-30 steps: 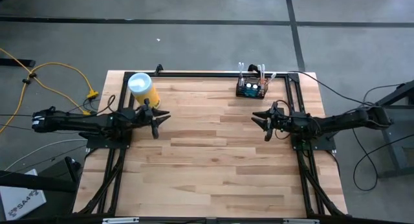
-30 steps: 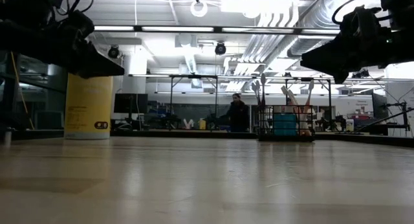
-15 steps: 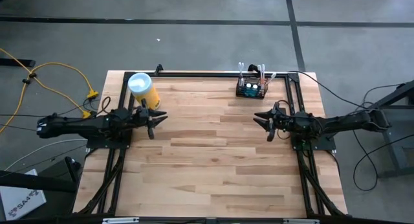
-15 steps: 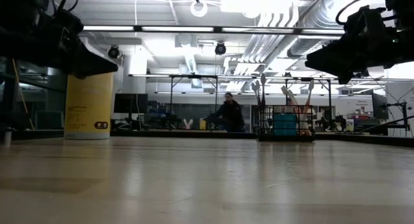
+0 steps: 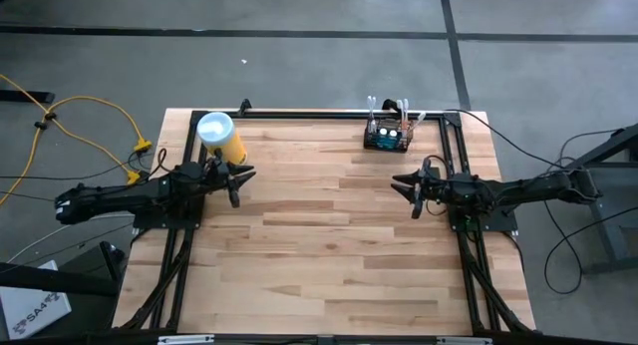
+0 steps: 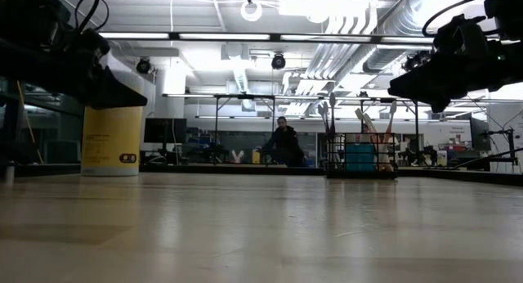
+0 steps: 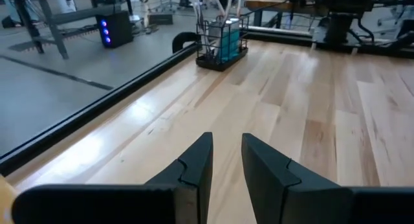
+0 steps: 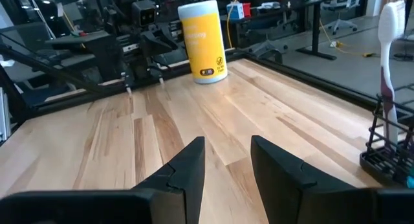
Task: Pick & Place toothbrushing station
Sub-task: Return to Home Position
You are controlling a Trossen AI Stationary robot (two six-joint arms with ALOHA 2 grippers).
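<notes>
The toothbrushing station (image 5: 388, 136) is a small black wire basket holding toothbrushes and a blue thing. It stands on its base at the table's far edge, right of the middle, and shows in the low view (image 6: 359, 156), the left wrist view (image 7: 221, 43) and the right wrist view (image 8: 387, 149). My right gripper (image 5: 404, 195) is open and empty above the table, a short way nearer than the station. My left gripper (image 5: 243, 184) is open and empty at the table's left, just nearer than the yellow canister (image 5: 221, 136).
The yellow canister with a white lid stands upright at the far left (image 6: 112, 140), also in the right wrist view (image 8: 202, 41). A black frame rail (image 5: 319, 113) runs along the far edge. Bare wood (image 5: 319, 245) lies between and nearer than the grippers. A person (image 6: 283, 142) moves in the room behind.
My left gripper has drawn back a little toward the table's left edge, staying open. The station and canister have not moved. The person in the room behind has walked leftward.
</notes>
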